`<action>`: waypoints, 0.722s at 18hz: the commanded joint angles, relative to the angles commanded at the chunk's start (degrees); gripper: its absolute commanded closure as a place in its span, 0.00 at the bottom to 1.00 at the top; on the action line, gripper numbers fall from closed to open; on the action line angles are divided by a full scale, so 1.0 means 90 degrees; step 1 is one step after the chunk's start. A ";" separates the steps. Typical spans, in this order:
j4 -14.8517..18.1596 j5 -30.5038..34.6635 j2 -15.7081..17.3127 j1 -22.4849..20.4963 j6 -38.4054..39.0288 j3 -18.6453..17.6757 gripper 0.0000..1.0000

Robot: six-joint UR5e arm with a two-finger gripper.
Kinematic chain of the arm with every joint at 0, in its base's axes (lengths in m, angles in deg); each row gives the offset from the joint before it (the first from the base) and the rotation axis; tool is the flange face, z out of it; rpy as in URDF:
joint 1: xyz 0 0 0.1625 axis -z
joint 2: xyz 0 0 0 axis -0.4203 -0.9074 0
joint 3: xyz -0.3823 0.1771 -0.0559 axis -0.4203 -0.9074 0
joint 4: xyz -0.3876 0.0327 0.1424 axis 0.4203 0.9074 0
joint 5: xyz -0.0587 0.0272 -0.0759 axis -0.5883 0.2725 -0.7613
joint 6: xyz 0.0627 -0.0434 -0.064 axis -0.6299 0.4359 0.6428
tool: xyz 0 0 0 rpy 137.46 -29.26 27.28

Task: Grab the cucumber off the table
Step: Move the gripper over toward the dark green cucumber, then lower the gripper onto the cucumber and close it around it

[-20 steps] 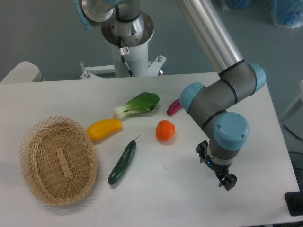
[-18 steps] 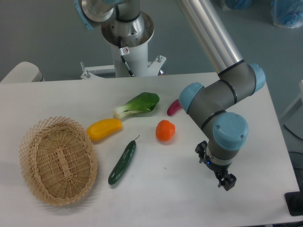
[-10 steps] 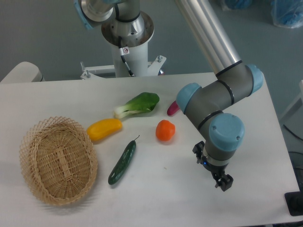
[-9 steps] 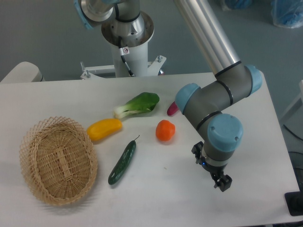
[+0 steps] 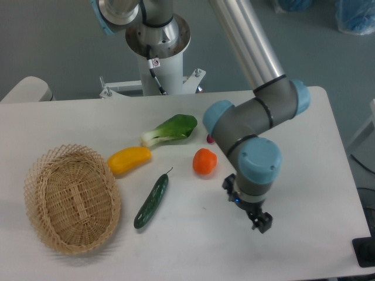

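Hanging low over the large flat white tabletop, the small black two-finger claw of the grey and blue arm grips nothing; its fingers are too small and dark to tell how far apart they stand. Item, task object: slim dark green glossy cucumber with thin stem tip, lying flat on the tabletop well to the left of the claw, stem end pointing up and toward the claw's side. Item: round orange fruit, up and left of the claw, nearer than the cucumber. Item: yellow elongated pepper, further left, just left of the cucumber's stem. Item: leafy green bok choy with white stalk, beyond the pepper. Item: oval woven wicker basket, furthest left, just beside the cucumber's lower end.
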 joint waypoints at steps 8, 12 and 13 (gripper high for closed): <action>-0.0029 0.0029 0.0274 0.1016 0.1964 -0.0693 0.00; -0.0058 -0.0029 0.0440 0.1114 0.2208 -0.1006 0.00; -0.0136 -0.0029 0.0440 0.1211 0.2306 -0.1036 0.00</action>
